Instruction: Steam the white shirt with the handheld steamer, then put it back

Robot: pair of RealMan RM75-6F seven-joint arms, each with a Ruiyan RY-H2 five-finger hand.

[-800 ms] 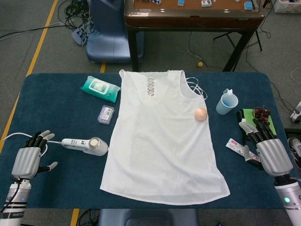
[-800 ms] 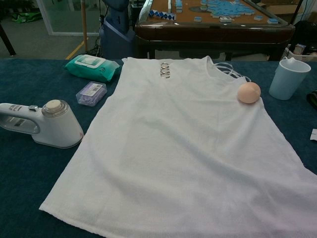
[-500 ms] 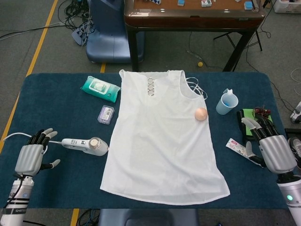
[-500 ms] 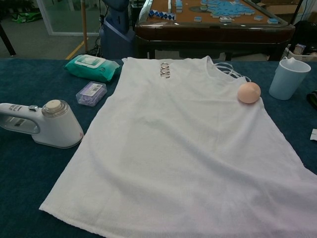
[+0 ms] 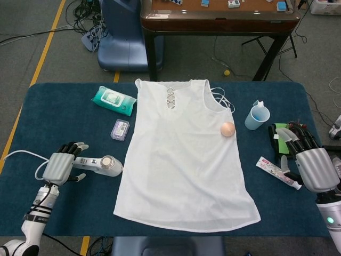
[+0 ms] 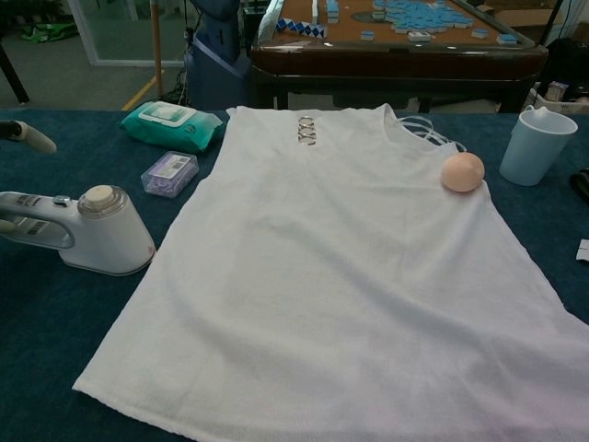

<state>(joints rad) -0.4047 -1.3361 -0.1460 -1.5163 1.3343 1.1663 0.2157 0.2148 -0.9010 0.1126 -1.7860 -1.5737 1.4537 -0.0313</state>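
The white shirt (image 5: 186, 160) lies flat on the blue table, collar at the far side; in the chest view the shirt (image 6: 340, 276) fills the middle. The white handheld steamer (image 5: 100, 165) stands upright just left of the shirt's edge, its handle pointing left. My left hand (image 5: 61, 167) is at the handle's end with its fingers apart over it, not closed around it. The chest view shows the steamer (image 6: 87, 230) and only two fingertips, one above the handle and one by its loop. My right hand (image 5: 313, 166) hovers at the table's right edge, fingers spread, holding nothing.
A peach ball (image 5: 227, 128) rests on the shirt's right shoulder area. A light blue cup (image 5: 257, 116), a green item (image 5: 279, 133) and a tube (image 5: 276, 172) lie right of the shirt. A teal wipes pack (image 5: 113, 100) and a small clear box (image 5: 120, 129) lie left.
My left hand has moved right, from well left of the steamer to its handle's end. The right hand has drifted slightly to the right. The steamer and shirt have not moved.
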